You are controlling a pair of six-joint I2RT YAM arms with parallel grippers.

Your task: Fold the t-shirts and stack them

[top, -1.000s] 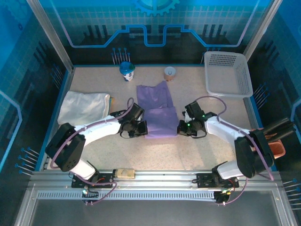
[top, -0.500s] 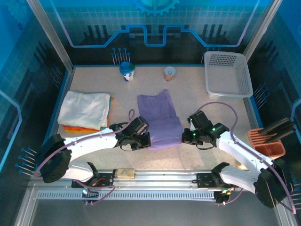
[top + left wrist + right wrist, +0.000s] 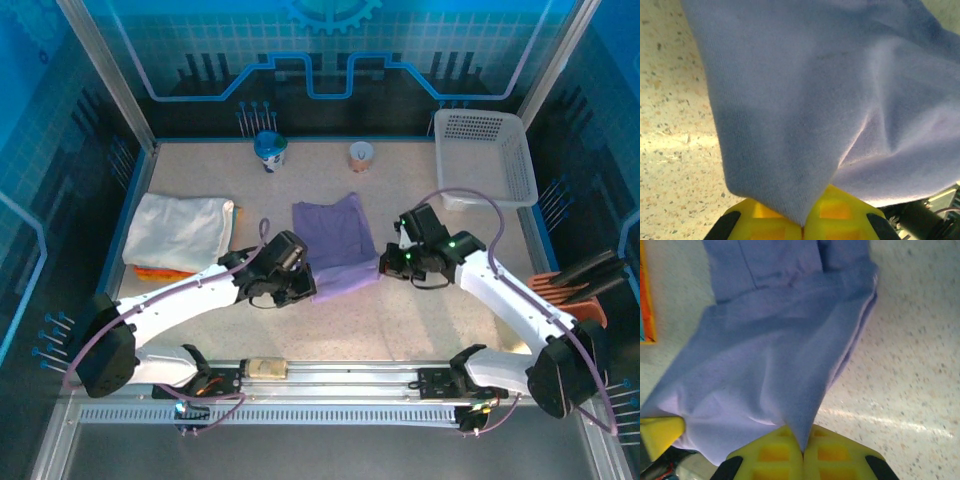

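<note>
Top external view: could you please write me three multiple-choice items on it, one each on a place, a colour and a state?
1. Where does the basket stand? A. far right corner B. near left corner C. centre
2. What colour lies under the white t-shirt? A. green B. orange C. black
3. How do the left gripper and right gripper meet the purple t-shirt? A. both open above it B. both shut on its near edge C. neither touches it
Key: 1 A, it stands far right; 2 B, the orange t-shirt edge shows beneath; 3 B, both wrist views show cloth pinched.
</note>
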